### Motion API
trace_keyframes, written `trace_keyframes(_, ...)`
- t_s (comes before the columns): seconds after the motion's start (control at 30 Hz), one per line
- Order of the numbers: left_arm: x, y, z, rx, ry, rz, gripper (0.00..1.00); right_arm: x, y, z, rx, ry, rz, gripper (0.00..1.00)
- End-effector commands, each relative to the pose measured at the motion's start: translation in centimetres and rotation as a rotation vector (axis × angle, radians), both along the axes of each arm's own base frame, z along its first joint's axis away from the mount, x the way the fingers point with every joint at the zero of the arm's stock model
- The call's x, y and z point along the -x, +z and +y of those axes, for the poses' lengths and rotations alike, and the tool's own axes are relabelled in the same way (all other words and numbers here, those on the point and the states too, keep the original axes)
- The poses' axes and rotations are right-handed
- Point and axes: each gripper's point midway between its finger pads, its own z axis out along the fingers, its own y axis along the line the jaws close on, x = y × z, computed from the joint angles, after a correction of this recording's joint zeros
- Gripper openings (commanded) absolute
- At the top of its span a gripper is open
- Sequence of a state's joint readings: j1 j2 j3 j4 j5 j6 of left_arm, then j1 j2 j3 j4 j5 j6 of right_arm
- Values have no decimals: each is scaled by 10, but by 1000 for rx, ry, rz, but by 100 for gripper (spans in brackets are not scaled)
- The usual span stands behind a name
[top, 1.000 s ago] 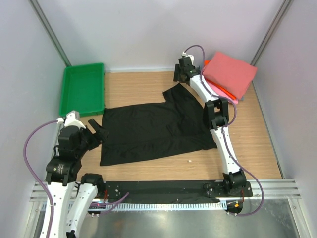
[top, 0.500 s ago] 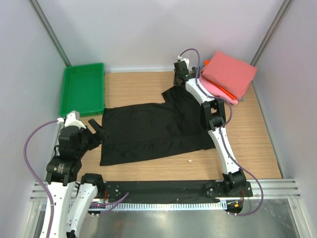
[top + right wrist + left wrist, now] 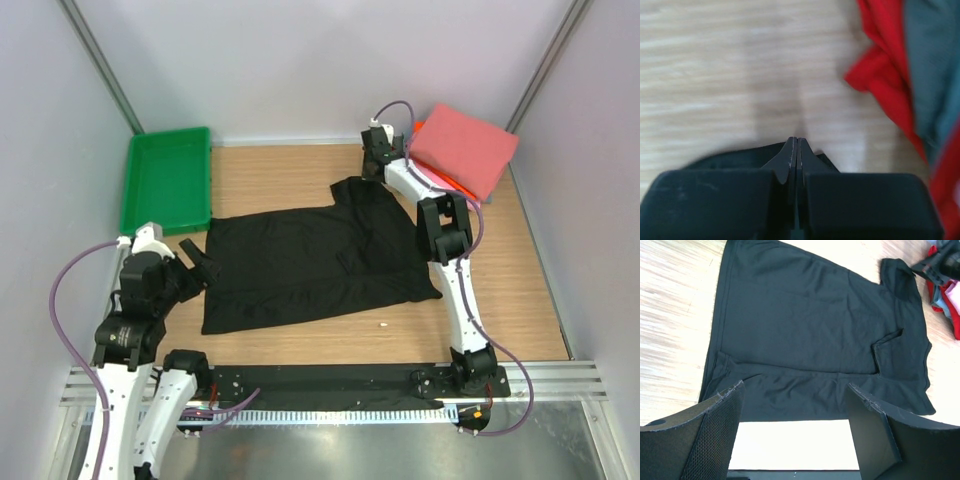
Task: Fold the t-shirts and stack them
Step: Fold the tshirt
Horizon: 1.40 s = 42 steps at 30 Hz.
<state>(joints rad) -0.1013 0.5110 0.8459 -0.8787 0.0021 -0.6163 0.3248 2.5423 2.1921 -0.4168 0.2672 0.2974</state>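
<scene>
my folded stack, salmon-pink on top, sits at the far right corner of the counter, while the black t-shirt lies spread out mid-counter, not yet folded or stacked. my right gripper is clenched tight at the shirt's far sleeve, though i cannot tell if cloth is pinched. my left gripper hangs released by its left edge.
</scene>
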Motion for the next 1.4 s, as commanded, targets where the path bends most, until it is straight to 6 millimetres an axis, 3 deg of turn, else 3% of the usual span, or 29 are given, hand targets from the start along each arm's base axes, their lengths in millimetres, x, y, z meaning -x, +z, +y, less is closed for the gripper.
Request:
trace_keyframes(0.0, -10, 0, 0, -9, -5, -11, 81, 8, 78, -19, 14, -51, -103, 1)
trace_keyframes(0.23, -34, -14, 3, -37, 19, 80, 79, 41, 111, -52, 32, -116, -119, 1)
trace_keyframes(0.27, -38, -14, 1, -27, 9, 86, 79, 48, 108, -55, 37, -118, -104, 1)
trace_keyframes(0.3, -43, -15, 0, -22, 11, 94, 78, 52, 125, -57, 27, -119, -131, 1)
trace_keyframes(0.4, -66, -17, 2, -35, 35, 111, 78, 64, 134, -60, 20, -118, -137, 1)
trace_keyframes(0.43, -75, -15, 2, -33, 47, 104, 79, 69, 147, -61, 10, -122, -154, 1)
trace_keyframes(0.5, -95, -21, 0, -29, 55, 153, 79, 79, 146, -65, 12, -125, -143, 1)
trace_keyframes(0.53, -106, -23, -2, -18, 59, 159, 78, 85, 161, -67, 6, -129, -167, 1)
trace_keyframes(0.57, -119, -29, -5, -10, 60, 198, 78, 94, 153, -70, 14, -130, -148, 1)
trace_keyframes(0.67, -142, -30, -13, 22, 51, 231, 75, 119, 161, -79, 14, -137, -153, 1)
trace_keyframes(0.7, -150, -45, -13, 21, 58, 283, 74, 126, 165, -81, 14, -143, -162, 1)
trace_keyframes(0.87, -189, -57, -16, 33, 82, 305, 68, 168, 163, -98, 34, -165, -148, 1)
trace_keyframes(0.93, -199, -75, -16, 20, 92, 355, 67, 176, 160, -105, 47, -181, -141, 1)
trace_keyframes(0.97, -206, -73, -16, 18, 96, 352, 67, 182, 151, -109, 55, -188, -119, 1)
trace_keyframes(1.03, -213, -89, -18, 12, 96, 401, 66, 190, 150, -115, 36, -212, -115, 1)
trace_keyframes(1.07, -219, -90, -17, 0, 105, 400, 65, 195, 141, -118, 30, -211, -91, 1)
trace_keyframes(1.23, -235, -114, -29, -66, 86, 456, 63, 209, 136, -119, -3, -213, -96, 1)
trace_keyframes(1.37, -244, -144, -26, -136, 118, 530, 58, 214, 130, -116, -22, -205, -81, 1)
